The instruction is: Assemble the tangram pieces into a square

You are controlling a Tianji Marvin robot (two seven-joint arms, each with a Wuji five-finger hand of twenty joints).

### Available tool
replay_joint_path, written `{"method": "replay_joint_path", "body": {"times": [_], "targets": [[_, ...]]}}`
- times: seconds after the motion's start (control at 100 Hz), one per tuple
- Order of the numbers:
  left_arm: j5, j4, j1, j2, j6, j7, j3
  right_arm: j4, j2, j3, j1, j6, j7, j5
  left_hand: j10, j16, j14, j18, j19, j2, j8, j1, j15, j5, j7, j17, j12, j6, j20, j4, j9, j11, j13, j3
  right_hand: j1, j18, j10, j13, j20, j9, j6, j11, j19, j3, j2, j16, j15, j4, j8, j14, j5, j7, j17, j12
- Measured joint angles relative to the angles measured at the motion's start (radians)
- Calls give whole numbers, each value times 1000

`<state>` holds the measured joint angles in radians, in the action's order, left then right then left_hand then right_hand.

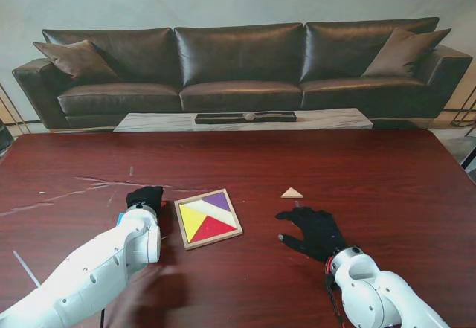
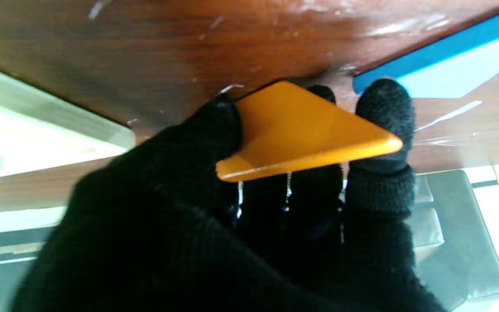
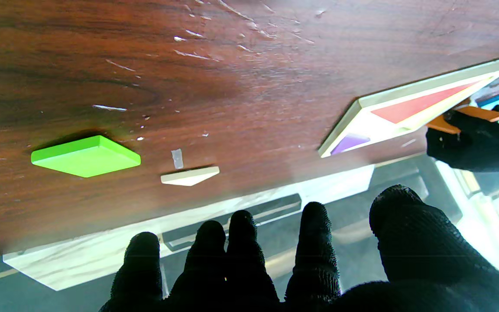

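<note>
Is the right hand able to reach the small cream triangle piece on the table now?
Probably yes: the right hand is open, and only bare table lies between it and the small cream triangle piece just farther from me.

The left hand (image 1: pixel 144 196) is held low with its fingers (image 2: pixel 383 112) pinched around an orange triangle (image 2: pixel 306 130). The right hand (image 1: pixel 316 231) is held palm down over the surface (image 1: pixel 387 172), fingers (image 3: pixel 314 242) spread and nothing grasped.

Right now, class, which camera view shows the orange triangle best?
The left wrist view: the orange triangle fills the frame, pinched in the left hand. The right wrist view shows only a far-off sliver beside the tray. The stand view hides it behind the hand.
</note>
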<state>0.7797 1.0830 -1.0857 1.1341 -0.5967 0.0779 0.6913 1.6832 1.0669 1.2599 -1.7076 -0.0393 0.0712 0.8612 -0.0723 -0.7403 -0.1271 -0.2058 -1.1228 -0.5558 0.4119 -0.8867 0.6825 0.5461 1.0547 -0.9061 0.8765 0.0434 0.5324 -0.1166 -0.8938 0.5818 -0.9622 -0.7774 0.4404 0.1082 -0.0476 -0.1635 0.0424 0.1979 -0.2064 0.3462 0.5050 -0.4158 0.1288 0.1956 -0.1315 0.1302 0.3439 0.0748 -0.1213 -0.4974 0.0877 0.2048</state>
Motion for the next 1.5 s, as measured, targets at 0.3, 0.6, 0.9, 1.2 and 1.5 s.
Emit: {"method": "replay_joint_path", "body": {"times": [0.3, 0.6, 0.9, 1.2, 1.5], "targets": [[72, 22, -63, -3, 73, 40, 91, -1, 0, -4, 1, -1, -2, -1, 38, 17, 4, 24, -49, -121, -25, 32, 1, 89, -8, -16, -52, -58, 2, -24, -39, -4, -12, -70, 0, 0, 0, 0, 8, 0, 0, -7, -2, 0, 0, 0, 1, 0, 0, 0, 0, 0, 0, -2], [139, 83, -93, -28, 180, 10, 147, -1, 0, -3, -3, -5, -1, -1, 50, 17, 10, 64, -74, -164, -25, 32, 1, 114, -4, -25, -62, -115, 13, -44, -39, -4, -36, -68, 0, 0, 0, 0, 9, 0, 0, -8, -8, 0, 0, 0, 1, 0, 0, 0, 0, 0, 0, -4], [178, 157, -102, -41, 236, -21, 190, -1, 0, -1, -8, -5, -2, -5, 53, 17, 16, 73, -79, -175, -25, 32, 1, 124, 3, -27, -62, -131, 14, -47, -61, -4, -50, -68, 0, 0, 0, 0, 11, 0, 0, -9, -14, 0, -1, 0, 1, 0, 0, 0, 0, 0, 0, -4], [95, 200, -69, -44, 339, -94, 180, -4, 0, 2, -12, -2, -7, -2, 53, 17, 17, 79, -81, -175, -25, 32, 1, 124, 8, -28, -62, -145, 23, -48, -61, -5, -50, -68, 11, 0, 0, 0, 13, 0, 0, -9, -17, 0, -1, 0, 1, 0, 10, 0, 0, 1, 0, -4], [-3, 143, 15, -36, 409, -123, 104, -4, 0, 13, -24, 1, -13, 3, 53, 17, 17, 87, -81, -174, -25, 32, 1, 125, 19, -29, -62, -165, 23, -48, -61, -7, -50, -68, 11, 0, 0, 0, 13, 0, 0, -9, -23, 0, -2, 0, 1, 0, 10, 0, 0, 1, 0, -4]]}}
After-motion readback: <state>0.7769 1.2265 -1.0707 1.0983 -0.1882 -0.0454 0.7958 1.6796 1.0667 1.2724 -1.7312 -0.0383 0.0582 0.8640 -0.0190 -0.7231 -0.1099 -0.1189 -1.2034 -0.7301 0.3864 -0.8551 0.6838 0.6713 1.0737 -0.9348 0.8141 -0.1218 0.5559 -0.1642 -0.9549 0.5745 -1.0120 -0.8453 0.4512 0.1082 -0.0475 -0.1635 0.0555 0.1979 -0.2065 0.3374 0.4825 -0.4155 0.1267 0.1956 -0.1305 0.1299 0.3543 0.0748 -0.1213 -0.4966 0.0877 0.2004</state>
